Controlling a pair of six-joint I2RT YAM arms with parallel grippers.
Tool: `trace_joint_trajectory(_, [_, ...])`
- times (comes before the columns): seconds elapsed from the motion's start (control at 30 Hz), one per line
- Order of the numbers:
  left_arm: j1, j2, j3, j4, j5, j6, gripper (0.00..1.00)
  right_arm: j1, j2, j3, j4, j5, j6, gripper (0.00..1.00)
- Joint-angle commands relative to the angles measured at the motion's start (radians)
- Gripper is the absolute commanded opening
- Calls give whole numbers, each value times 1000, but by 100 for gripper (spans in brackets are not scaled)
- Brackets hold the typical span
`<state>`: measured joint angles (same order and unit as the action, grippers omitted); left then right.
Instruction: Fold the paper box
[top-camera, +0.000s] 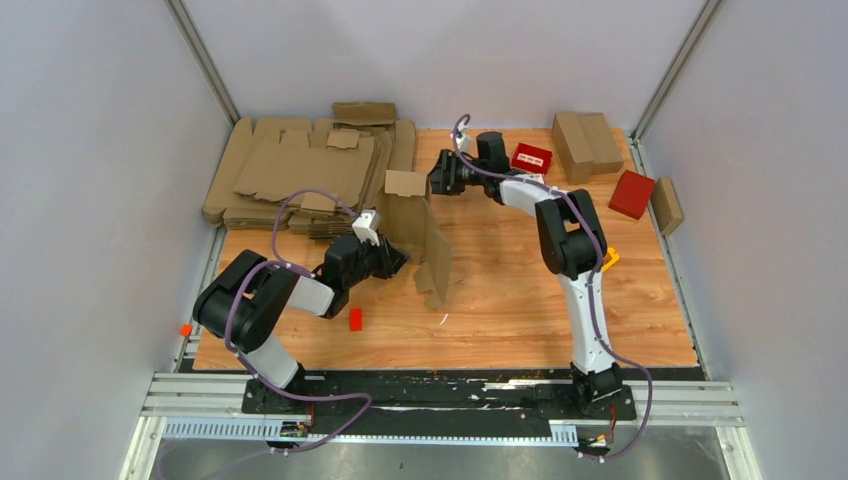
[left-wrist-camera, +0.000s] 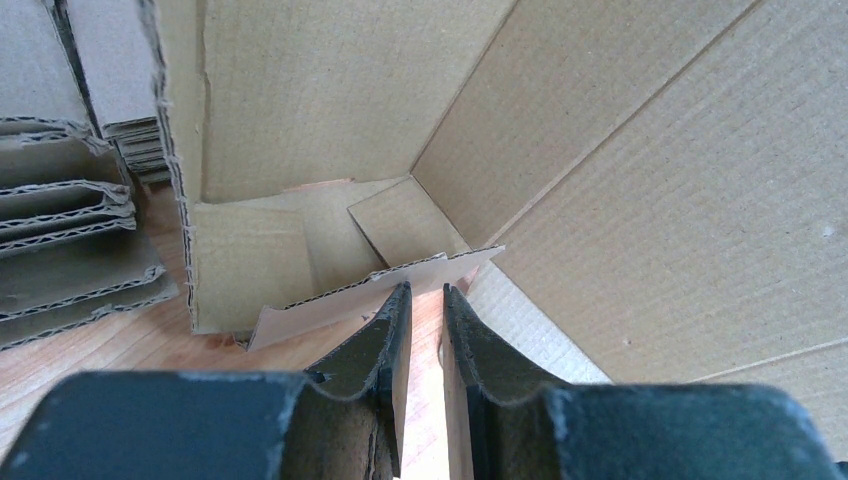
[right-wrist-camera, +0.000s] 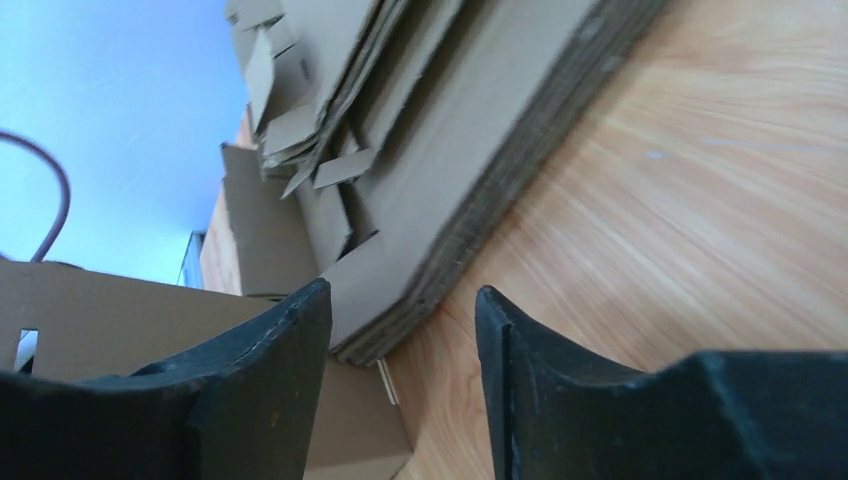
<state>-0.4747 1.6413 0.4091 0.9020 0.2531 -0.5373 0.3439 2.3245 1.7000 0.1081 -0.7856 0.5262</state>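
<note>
The paper box (top-camera: 418, 235) stands half-folded in mid-table, its brown walls upright and a flap (top-camera: 405, 183) at the top. My left gripper (top-camera: 396, 258) is low against its left side. In the left wrist view, the left gripper (left-wrist-camera: 425, 287) has its jaws a narrow slit apart, with bare table showing through, and its tips are at the edge of a bottom flap (left-wrist-camera: 370, 285) of the paper box (left-wrist-camera: 640, 170). My right gripper (top-camera: 437, 180) hovers by the top flap. Through the right wrist camera, the right gripper (right-wrist-camera: 402, 290) is open with the paper box's edge, a corner of the cardboard pile and the table showing between its fingers.
A pile of flat cardboard blanks (top-camera: 300, 170) fills the back left. Folded brown boxes (top-camera: 585, 140) and red boxes (top-camera: 632, 193) sit at the back right. A small red piece (top-camera: 355, 318) lies near the left arm, and something yellow (top-camera: 608, 258) shows beside the right arm.
</note>
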Motion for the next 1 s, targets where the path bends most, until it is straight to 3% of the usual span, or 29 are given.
trace_joint_trajectory(0.0, [7,-16,16,35,-2,4,25,57,68,87,103,-212,33,49])
trace_joint_trajectory(0.1, [7,-18,14,37,1,2,25,60,68,-6,203,-260,79,34])
trace_joint_trajectory(0.27, [7,-18,12,48,12,-5,25,73,31,-176,354,-287,129,20])
trace_joint_trajectory(0.57, [7,-41,-11,60,24,-6,25,94,20,-312,429,-319,157,18])
trace_joint_trajectory(0.97, [-9,-35,-60,118,79,-57,25,101,-128,-549,463,-242,123,17])
